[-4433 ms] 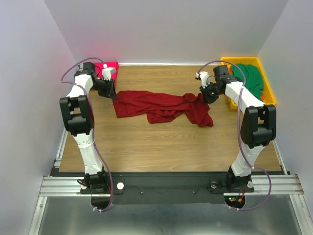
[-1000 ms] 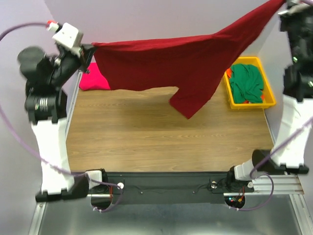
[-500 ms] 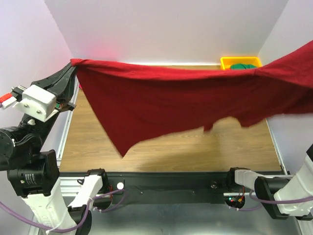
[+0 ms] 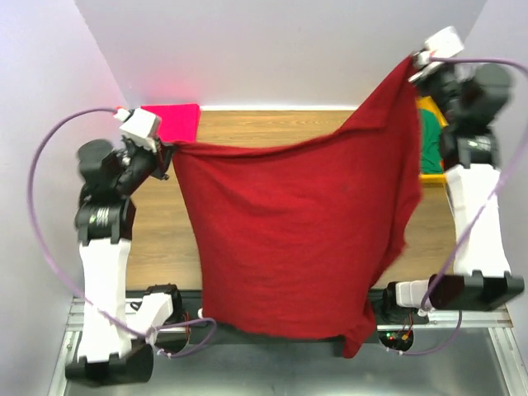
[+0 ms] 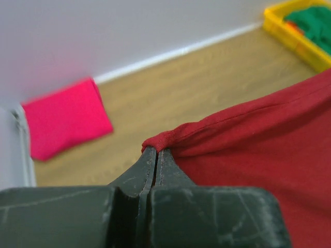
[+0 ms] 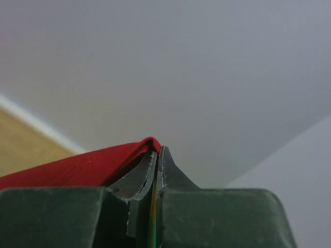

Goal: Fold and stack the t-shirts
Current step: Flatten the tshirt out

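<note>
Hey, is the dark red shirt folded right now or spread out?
Spread out. The dark red shirt hangs as one open sheet, pinched at its top edge by the left claw and the right claw.

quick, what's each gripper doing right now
left gripper: shut on an edge of the maroon t-shirt
right gripper: shut on the same maroon t-shirt

Maroon shirt (image 4: 297,231), pink shirt (image 4: 177,122), yellow bin (image 5: 292,28)

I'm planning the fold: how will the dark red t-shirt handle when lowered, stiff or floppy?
Probably very floppy: the dark red t-shirt sags in a curve between the left gripper and right gripper. Likely light, since two small pinches alone carry it. Its loose hanging hem may bunch on landing.
</note>
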`<action>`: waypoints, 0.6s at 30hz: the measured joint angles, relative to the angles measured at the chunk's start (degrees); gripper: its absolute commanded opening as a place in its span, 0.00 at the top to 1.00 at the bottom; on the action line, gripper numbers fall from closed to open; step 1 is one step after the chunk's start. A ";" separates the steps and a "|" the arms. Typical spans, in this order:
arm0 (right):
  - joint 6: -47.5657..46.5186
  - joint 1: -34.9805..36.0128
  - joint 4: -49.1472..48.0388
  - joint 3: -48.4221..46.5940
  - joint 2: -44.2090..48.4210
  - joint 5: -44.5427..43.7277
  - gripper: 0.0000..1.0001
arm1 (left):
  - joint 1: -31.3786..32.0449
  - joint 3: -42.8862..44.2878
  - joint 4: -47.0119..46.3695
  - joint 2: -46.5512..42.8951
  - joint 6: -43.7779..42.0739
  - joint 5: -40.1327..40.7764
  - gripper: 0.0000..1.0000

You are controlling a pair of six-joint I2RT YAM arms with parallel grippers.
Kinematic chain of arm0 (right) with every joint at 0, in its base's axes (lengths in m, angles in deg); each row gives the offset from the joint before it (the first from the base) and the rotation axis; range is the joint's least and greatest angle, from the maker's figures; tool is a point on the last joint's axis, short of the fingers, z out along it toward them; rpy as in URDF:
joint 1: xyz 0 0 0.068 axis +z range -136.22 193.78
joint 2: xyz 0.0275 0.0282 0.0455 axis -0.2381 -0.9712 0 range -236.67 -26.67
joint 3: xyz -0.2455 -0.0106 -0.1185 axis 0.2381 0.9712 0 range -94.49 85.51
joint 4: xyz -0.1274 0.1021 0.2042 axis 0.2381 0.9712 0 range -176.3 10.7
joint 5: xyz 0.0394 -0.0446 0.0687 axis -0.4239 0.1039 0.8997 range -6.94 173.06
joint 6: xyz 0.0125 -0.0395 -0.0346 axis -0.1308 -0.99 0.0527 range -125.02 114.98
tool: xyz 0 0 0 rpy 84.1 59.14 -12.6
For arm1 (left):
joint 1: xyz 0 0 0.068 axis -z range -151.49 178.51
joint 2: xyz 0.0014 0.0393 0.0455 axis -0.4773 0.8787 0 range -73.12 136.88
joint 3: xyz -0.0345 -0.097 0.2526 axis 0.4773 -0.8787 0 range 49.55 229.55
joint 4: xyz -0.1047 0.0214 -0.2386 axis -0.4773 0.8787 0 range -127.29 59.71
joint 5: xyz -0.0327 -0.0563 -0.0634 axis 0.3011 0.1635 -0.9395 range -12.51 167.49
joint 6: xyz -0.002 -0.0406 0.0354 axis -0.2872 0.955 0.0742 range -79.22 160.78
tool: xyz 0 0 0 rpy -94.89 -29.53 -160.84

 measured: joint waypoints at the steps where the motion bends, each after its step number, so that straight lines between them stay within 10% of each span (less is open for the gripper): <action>1: 1.29 0.00 1.01 3.98 -1.14 1.70 0.99 | 0.00 -1.84 -0.09 1.27 0.00 0.52 1.00; 10: 3.96 1.88 1.29 14.91 -17.14 6.58 0.99 | 0.00 -8.07 -7.74 26.58 1.46 3.02 1.00; 18: 2.93 2.40 -0.44 1.01 -40.06 5.53 1.00 | 0.00 11.28 -7.91 57.68 1.22 3.50 1.00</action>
